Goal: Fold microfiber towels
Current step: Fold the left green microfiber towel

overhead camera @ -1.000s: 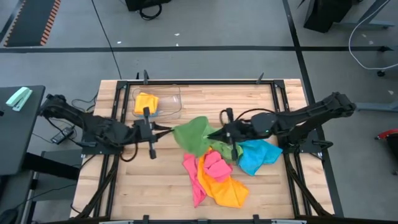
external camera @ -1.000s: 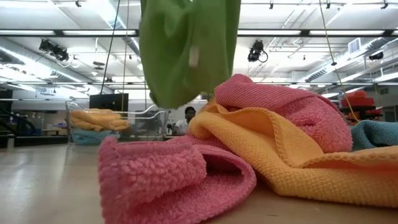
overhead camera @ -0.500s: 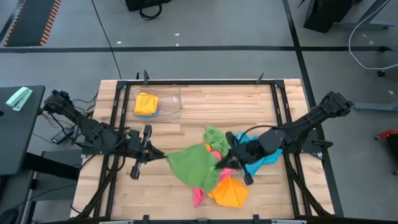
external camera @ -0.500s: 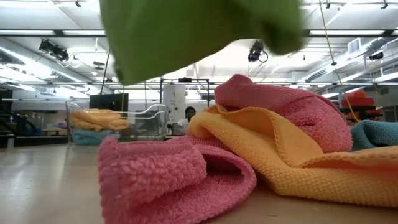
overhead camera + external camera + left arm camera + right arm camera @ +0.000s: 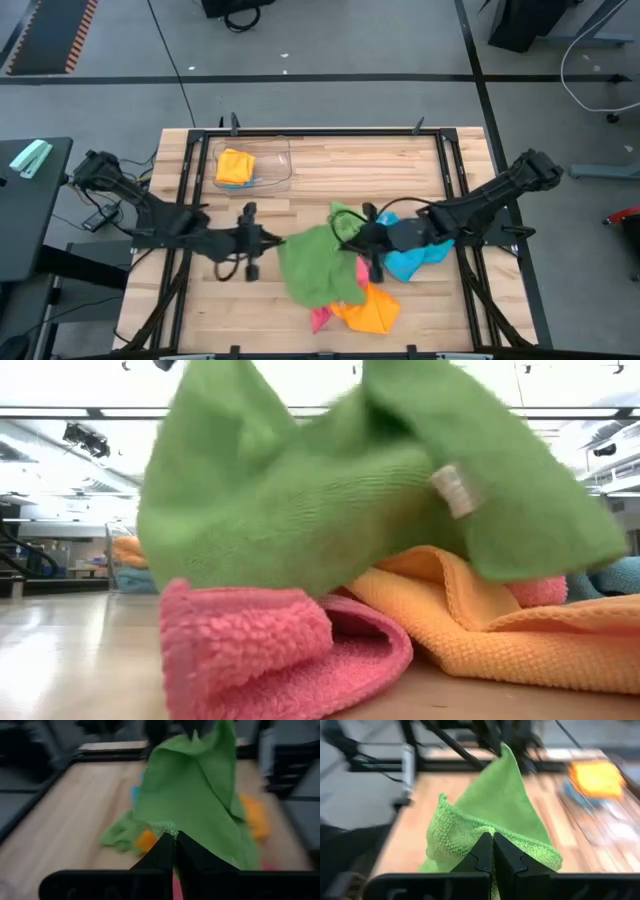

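- Counter [image 5: 330, 170] of pale wood planks, framed by black rails, stands on a grey floor crossed by dark lines; in the low view we see a bright ceiling with long strip lights.
- We see a clear bin [image 5: 252, 166] near the counter's far left corner, with a folded orange-yellow towel [image 5: 235, 165] inside it.
- We see the green towel [image 5: 317, 262] stretched between the two grippers, its long axis running left to right across the counter; its lower edge hangs in the air above the heap beneath.
- We see the left gripper [image 5: 272, 241] closed tight on the towel's left corner, fingers together in the left wrist view.
- We see the right gripper [image 5: 350, 226] likewise pinched shut on the opposite corner, the cloth bunched at its tips.
- We see the heap near the counter's front: a pink towel [image 5: 270, 650], an orange towel [image 5: 368, 310] and a blue towel [image 5: 415, 255], the blue one to the right under the right arm.
- We see a small white label [image 5: 453, 490] on the green towel in the low view.
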`<state>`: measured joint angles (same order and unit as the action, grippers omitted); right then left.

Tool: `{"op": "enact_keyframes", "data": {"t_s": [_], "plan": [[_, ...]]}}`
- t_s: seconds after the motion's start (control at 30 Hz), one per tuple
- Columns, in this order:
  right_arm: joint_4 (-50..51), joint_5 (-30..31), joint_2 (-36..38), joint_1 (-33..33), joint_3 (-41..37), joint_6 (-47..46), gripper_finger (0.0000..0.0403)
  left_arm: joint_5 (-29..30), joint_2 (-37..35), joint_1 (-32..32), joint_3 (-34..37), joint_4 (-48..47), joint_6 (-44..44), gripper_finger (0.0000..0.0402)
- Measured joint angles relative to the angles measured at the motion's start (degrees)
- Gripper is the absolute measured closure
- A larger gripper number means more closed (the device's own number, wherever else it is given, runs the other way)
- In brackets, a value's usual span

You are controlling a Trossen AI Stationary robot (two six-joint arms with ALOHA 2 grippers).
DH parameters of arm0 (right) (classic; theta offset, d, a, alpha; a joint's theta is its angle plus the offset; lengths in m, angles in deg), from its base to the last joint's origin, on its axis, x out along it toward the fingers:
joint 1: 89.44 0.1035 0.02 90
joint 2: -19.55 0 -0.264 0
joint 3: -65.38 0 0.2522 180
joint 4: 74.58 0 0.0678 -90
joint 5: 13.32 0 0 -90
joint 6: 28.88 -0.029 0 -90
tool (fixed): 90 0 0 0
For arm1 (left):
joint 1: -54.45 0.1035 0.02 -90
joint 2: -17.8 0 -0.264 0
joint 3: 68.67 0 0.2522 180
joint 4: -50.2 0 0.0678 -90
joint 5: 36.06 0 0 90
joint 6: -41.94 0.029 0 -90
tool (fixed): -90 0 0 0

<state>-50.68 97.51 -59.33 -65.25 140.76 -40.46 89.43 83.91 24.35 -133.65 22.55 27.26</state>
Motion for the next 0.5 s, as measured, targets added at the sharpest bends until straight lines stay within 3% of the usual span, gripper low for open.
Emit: {"op": "enact_keyframes", "data": {"t_s": [0.2, 0.5], "plan": [[3.76, 0.14, -3.19, -7.31, -0.47, -3.33, 0.0393, 2.03, 5.42, 5.60, 0.00, -1.54, 1.29, 0.0383], [-3.53, -3.33, -10.63, -10.60, -0.47, 0.07, 0.0393, 1.99, 12.66, 8.72, -0.02, -1.78, -0.88, 0.0377]]}}
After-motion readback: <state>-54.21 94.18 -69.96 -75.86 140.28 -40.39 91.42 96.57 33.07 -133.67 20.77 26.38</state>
